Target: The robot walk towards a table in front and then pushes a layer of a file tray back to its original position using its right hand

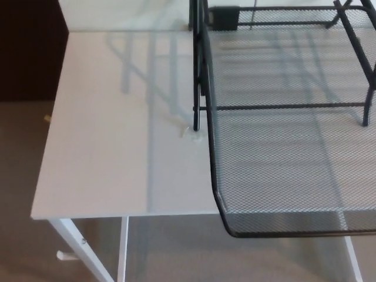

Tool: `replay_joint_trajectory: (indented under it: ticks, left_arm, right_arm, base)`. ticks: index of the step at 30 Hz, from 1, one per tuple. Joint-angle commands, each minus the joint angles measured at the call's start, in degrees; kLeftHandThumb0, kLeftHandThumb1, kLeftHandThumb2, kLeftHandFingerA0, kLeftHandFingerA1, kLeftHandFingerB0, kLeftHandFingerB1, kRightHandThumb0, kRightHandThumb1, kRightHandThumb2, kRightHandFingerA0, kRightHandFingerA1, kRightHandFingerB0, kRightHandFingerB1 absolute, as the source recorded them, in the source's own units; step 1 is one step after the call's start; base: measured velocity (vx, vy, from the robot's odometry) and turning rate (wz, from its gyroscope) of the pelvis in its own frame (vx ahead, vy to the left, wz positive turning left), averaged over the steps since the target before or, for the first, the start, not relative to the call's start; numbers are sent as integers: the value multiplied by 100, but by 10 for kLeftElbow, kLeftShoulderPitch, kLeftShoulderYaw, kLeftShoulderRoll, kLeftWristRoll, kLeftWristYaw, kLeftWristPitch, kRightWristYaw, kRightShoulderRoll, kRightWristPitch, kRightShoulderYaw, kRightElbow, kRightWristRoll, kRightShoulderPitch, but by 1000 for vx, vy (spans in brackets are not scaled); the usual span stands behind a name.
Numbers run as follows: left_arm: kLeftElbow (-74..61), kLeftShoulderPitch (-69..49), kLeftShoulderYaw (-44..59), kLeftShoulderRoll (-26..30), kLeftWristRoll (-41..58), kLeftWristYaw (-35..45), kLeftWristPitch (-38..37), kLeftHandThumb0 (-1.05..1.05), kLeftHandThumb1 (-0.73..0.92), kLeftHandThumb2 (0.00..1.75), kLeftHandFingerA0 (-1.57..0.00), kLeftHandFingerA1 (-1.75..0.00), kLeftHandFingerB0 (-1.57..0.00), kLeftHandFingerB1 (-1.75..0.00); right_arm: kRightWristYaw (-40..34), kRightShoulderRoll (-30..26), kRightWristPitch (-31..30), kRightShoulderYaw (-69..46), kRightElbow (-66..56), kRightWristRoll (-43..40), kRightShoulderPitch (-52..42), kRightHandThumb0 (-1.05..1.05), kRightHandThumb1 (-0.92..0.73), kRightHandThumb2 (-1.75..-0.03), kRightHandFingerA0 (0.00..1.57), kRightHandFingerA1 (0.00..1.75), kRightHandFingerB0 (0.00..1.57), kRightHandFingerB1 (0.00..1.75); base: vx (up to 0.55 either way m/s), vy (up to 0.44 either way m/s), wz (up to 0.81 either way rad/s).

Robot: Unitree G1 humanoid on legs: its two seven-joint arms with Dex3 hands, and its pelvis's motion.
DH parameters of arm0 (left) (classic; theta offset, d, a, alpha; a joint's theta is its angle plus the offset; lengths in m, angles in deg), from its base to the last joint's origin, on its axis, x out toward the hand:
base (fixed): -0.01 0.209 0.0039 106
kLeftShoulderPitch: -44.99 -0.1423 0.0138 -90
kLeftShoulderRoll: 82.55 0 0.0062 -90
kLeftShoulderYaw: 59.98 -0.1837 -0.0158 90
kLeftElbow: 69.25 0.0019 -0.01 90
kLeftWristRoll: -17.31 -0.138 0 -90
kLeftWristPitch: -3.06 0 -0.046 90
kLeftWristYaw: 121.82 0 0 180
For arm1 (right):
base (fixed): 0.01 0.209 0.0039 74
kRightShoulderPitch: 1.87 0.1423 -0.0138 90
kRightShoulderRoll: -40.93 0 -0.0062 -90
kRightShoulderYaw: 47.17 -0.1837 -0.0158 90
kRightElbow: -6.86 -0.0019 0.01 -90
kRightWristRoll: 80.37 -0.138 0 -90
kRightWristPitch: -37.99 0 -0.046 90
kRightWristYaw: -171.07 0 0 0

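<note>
A black wire-mesh file tray (282, 147) stands on the right part of the white table (111, 147). One mesh layer (294, 220) is slid out toward me, and its front rim hangs past the table's near edge. The black frame posts (197, 70) of the tray rise at the layer's left side. Neither of my hands shows in the head view.
The table's near edge (117, 216) runs across the lower left, with white legs (82, 252) below it on grey-brown carpet (23, 176). A dark wall area (29, 47) lies at the far left. Bare tabletop lies left of the tray.
</note>
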Motion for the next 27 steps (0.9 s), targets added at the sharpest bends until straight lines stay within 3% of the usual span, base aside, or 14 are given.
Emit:
replay_joint_trajectory:
  ticks: [1, 4, 5, 6, 7, 10, 11, 12, 18, 19, 23, 25, 26, 27]
  left_arm:
    - [-8, -4, -2, 10, -6, 4, -13, -44, 58, 58, -67, -42, -50, -37]
    - [-5, 8, -1, 10, -1, 10, -8, -44, 58, 58, -66, -42, -50, -37]
    - [-1, 18, -1, 9, -1, 10, -5, -51, 49, 76, -60, -53, -45, -48]
    - [0, 21, -1, 9, -2, 10, -4, -51, 49, 76, -60, -53, -45, -48]
    - [6, 25, -2, 10, -2, 14, -12, -44, 58, 58, -66, -43, -50, -37]
    - [14, 21, -5, 11, -6, 13, -15, -46, 57, 58, -67, -43, -51, -37]
    - [11, 19, -6, 11, -8, 10, -16, -46, 57, 58, -68, -43, -51, -37]
    - [7, 17, -7, 10, -9, 9, -13, -47, 57, 58, -67, -42, -51, -37]
    - [8, 18, -8, 15, -7, 18, -18, -44, 59, 58, -66, -42, -51, -37]
    - [4, 17, -6, 16, -5, 20, -15, -51, 50, 78, -58, -53, -44, -48]
    - [-6, 18, -6, 20, -6, 23, -12, -52, 51, 78, -58, -53, -44, -47]
    - [-10, 23, -3, 23, -5, 21, -11, -46, 59, 58, -67, -42, -52, -37]
    - [-8, 25, -2, 24, -6, 19, -10, -46, 59, 58, -67, -42, -52, -37]
    - [-7, 30, -2, 25, -7, 18, -8, -52, 49, 77, -61, -53, -48, -49]
  right_arm:
    - [3, -5, -6, -2, 10, -4, 6, -8, -67, -101, 36, 63, 13, 49]
    - [0, -3, -12, -3, 12, -4, 20, -8, -66, -101, 36, 63, 13, 50]
    - [-3, -4, -16, -3, 10, -1, 29, -8, -66, -101, 37, 64, 13, 50]
    - [-4, -5, -17, -2, 9, 0, 31, -8, -66, -101, 37, 64, 13, 50]
    - [-4, -5, -19, -2, 10, 0, 34, -8, -66, -101, 36, 64, 13, 49]
    - [5, -8, -15, -1, -4, -2, 13, -8, -67, -101, 34, 62, 11, 48]
    - [7, -6, -18, -2, -8, -6, 10, -9, -90, -68, 39, 56, 20, 38]
    - [4, -8, -12, -2, -3, -3, 10, -8, -66, -101, 35, 62, 12, 49]
    - [-6, -5, -8, 2, 8, 5, 19, -7, -65, -101, 36, 64, 13, 50]
    - [-2, -4, -7, 0, 4, 0, 17, -8, -65, -101, 36, 64, 13, 50]
    - [58, 18, -36, -38, -70, -89, -8, -13, -67, -103, 33, 64, 12, 50]
    - [74, 25, -65, -52, -136, -118, -27, -17, -67, -104, 32, 63, 11, 49]
    - [77, 27, -77, -56, -165, -128, -38, -17, -67, -104, 32, 63, 11, 49]
    - [79, 24, -85, -58, -205, -130, -53, -21, -67, -103, 32, 62, 11, 49]
  base:
    - [0, 0, 0]
    - [4, -54, 4]
    - [-15, -90, 3]
    - [-3, -92, 0]
    - [0, 0, 0]
    - [0, 0, 0]
    - [0, 0, 0]
    - [0, 0, 0]
    - [0, 0, 0]
    - [0, 0, 0]
    - [0, 0, 0]
    - [0, 0, 0]
    - [0, 0, 0]
    - [0, 0, 0]
